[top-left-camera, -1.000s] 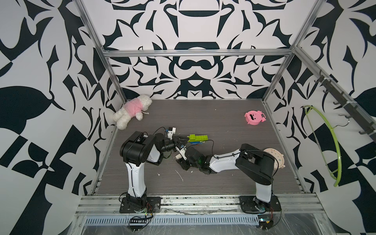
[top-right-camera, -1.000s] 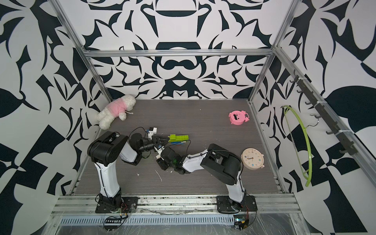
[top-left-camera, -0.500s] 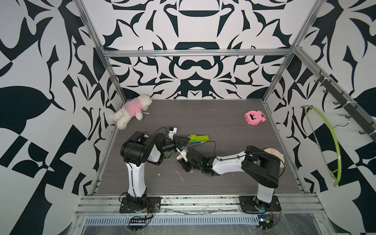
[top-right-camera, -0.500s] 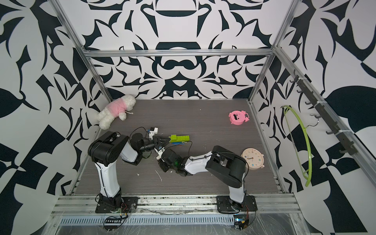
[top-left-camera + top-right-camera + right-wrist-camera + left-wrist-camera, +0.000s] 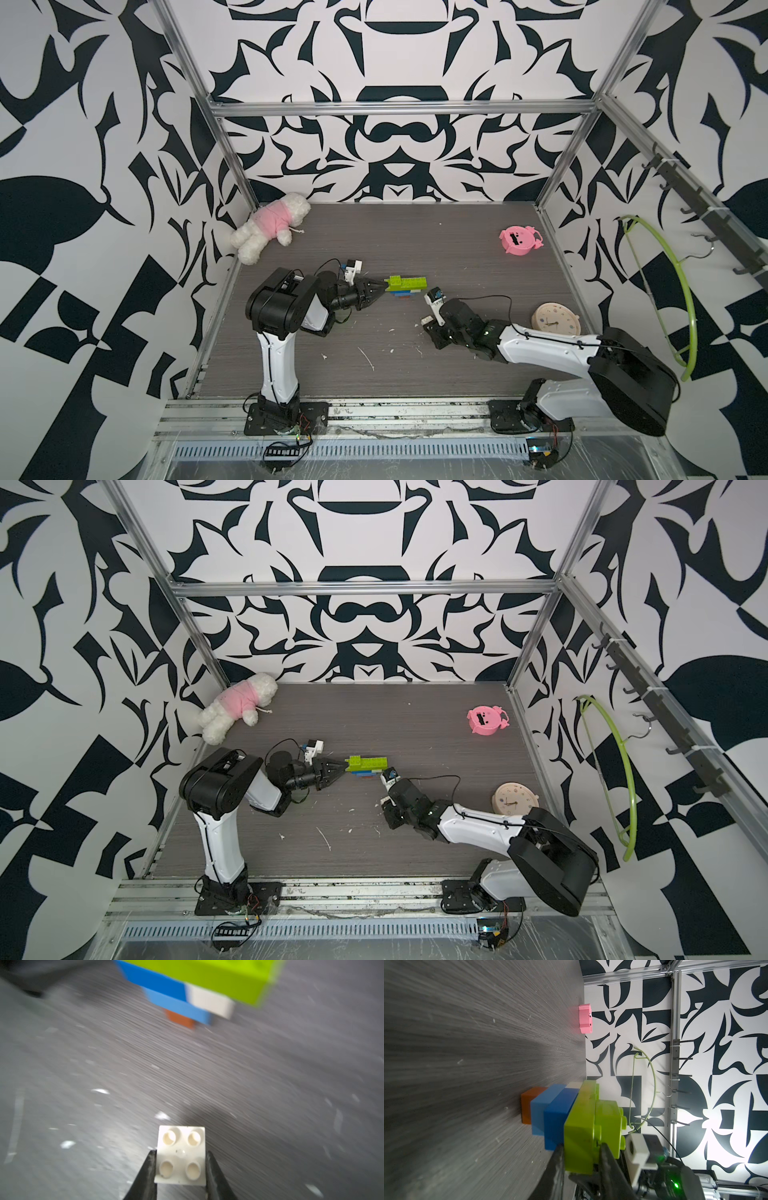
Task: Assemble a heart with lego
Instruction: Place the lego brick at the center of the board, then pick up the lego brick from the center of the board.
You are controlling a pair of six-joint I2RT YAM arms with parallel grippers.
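Left arm: column upright from its front-rail base, elbow folded, wrist level and pointing toward table centre. The left gripper (image 5: 384, 286) is clamped on the lime-green top layer of the heart (image 5: 409, 286); in the left wrist view one finger (image 5: 558, 1159) presses each side of that layer. The heart's layers step down from green through blue and white to an orange brick, which meets the table (image 5: 415, 232) near its middle.

Right arm: forearm stretched low over the table from its base at the front right. The right gripper (image 5: 180, 1153) pinches a white brick (image 5: 181, 1157) between its fingertips, studs facing the wrist camera. In both top views this brick (image 5: 425, 321) lies apart from the heart, nearer the front rail.

Surface: dark grey wood grain, with white flecks toward the front. The walls carry a black-and-white pattern on an aluminium frame.

Edges: a plush toy (image 5: 270, 226) at the rear left corner, a pink pig toy (image 5: 519, 241) by the right wall, a round clock (image 5: 556, 320) just beside the right forearm, and a green hanger (image 5: 673, 299) on the right wall. Bare tabletop extends from the heart to the rear wall.
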